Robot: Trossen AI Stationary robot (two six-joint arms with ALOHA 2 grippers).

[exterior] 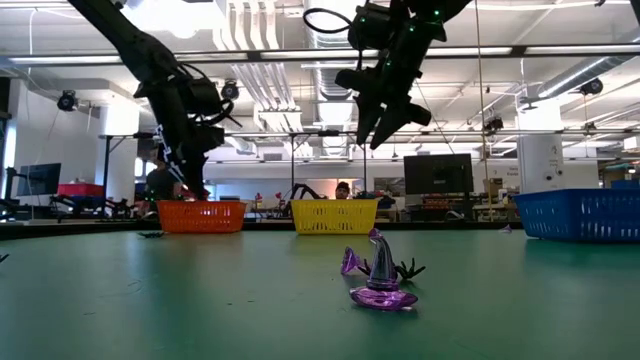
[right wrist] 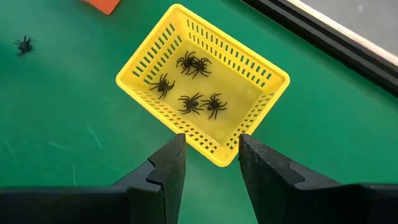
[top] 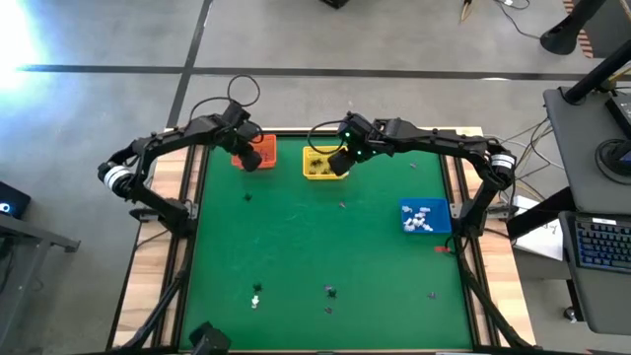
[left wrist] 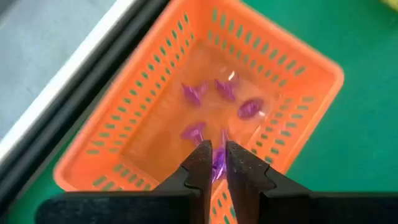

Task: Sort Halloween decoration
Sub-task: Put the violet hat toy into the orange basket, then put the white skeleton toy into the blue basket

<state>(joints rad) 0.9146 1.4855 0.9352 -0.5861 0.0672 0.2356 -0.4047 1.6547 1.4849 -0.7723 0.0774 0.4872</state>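
1. A purple witch hat [exterior: 381, 283] and a black spider [exterior: 408, 269] lie loose on the near counter [top: 296, 247], unsorted.
2. White trinkets [top: 418, 217] fill the blue basket [top: 441, 211] at the right edge (sorting is by colour).
3. The right gripper [right wrist: 209, 163] hovers over the yellow basket [right wrist: 272, 78], jaws open and empty; its spiders [right wrist: 196, 87] lie inside.
4. The left gripper [left wrist: 214, 163] hangs over the orange basket [left wrist: 311, 62], jaws barely parted around a purple trinket [left wrist: 217, 160], probably releasing it among purple hats [left wrist: 214, 102].
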